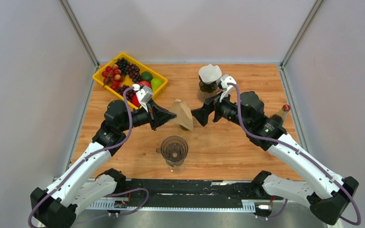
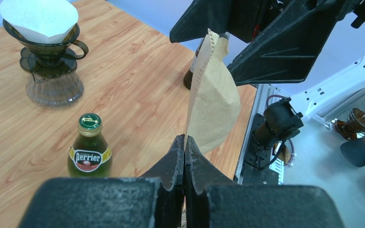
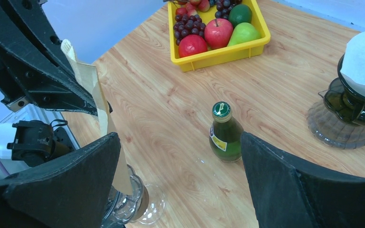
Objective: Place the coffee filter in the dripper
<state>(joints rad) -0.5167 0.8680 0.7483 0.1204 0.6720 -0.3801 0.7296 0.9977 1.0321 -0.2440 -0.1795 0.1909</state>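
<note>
A brown paper coffee filter (image 1: 184,113) hangs in the air over the table's middle. My left gripper (image 1: 170,115) is shut on its left edge; the pinch shows in the left wrist view (image 2: 185,138), with the filter (image 2: 215,102) rising from the tips. My right gripper (image 1: 197,114) is open. The filter's far edge (image 3: 91,88) stands just inside one of its fingers (image 3: 71,187) and is not clamped. The clear glass dripper (image 1: 174,149) stands empty on the table, nearer the arm bases. It also shows below the filter in the right wrist view (image 3: 129,205).
A green Perrier bottle (image 3: 225,134) stands under the grippers. A dark dripper holding a white filter (image 1: 209,77) sits on a glass server at the back. There is a yellow fruit tray (image 1: 100,76) at the back left and a red-capped bottle (image 1: 282,112) at the right.
</note>
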